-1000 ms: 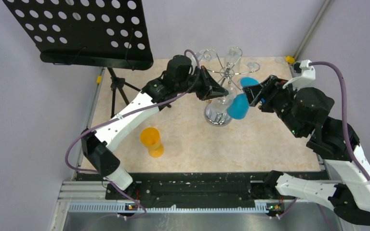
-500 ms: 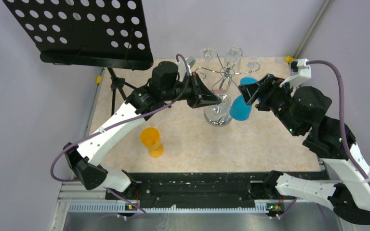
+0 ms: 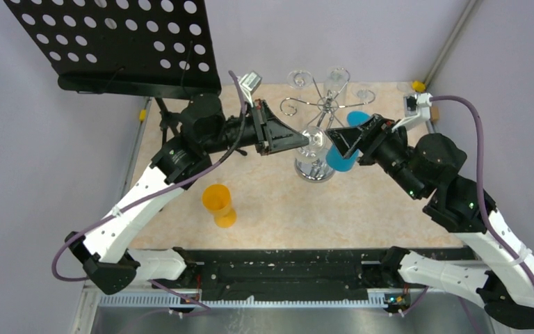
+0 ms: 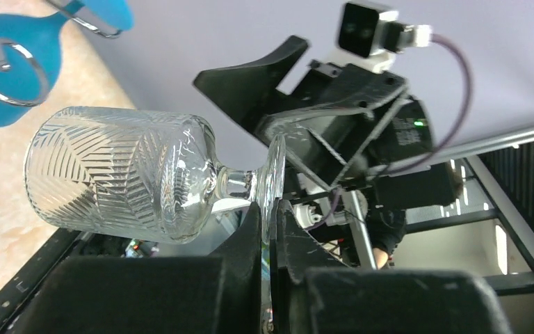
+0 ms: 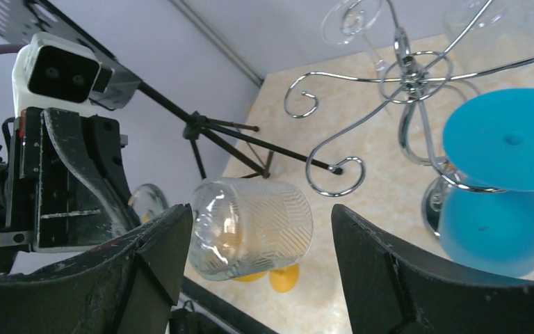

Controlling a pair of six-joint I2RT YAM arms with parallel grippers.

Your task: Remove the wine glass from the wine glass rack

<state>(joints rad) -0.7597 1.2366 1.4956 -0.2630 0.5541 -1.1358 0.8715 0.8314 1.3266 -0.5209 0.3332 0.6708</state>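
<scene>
My L gripper (image 4: 268,233) clenched on wine glass (image 4: 125,177) foot, R gripper (image 5: 261,219) spread wide opposite, beige marble tabletop (image 3: 389,209) below both, lilac wall (image 3: 375,35) beyond.

Closed in on 3 sides by plain lilac-grey walls (image 3: 35,174). Lit evenly, without hard shadows. Floored with a beige marbled tabletop (image 3: 361,209), edged at the near side by a black rail (image 3: 285,268) and a grey metal channel (image 3: 285,320). Furnished at far left with a black perforated music stand (image 3: 111,42) on a tripod (image 3: 170,125). Crossed at the far right corner by 1 slanting grey pipe (image 3: 452,42).
</scene>
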